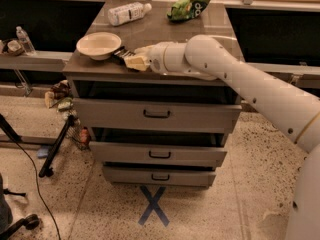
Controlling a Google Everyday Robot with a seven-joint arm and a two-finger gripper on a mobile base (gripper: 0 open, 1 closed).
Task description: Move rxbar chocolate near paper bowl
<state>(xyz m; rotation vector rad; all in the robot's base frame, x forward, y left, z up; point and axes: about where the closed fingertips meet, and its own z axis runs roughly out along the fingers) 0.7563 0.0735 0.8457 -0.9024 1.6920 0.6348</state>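
The paper bowl (98, 44) is cream-white and sits at the front left of the cabinet top (165, 34). The rxbar chocolate (120, 54) is a small black bar right beside the bowl's right rim, low over the surface. My gripper (129, 57) reaches in from the right on a white arm. Its pale fingers (137, 62) are closed on the right end of the bar, and the bar's left end sticks out toward the bowl. I cannot tell whether the bar touches the bowl or the top.
A white plastic bottle (127, 13) lies at the back left of the top and a green snack bag (190, 6) at the back right. Below the top are three drawers (157, 114). A ledge at the left holds a small water bottle (25, 40).
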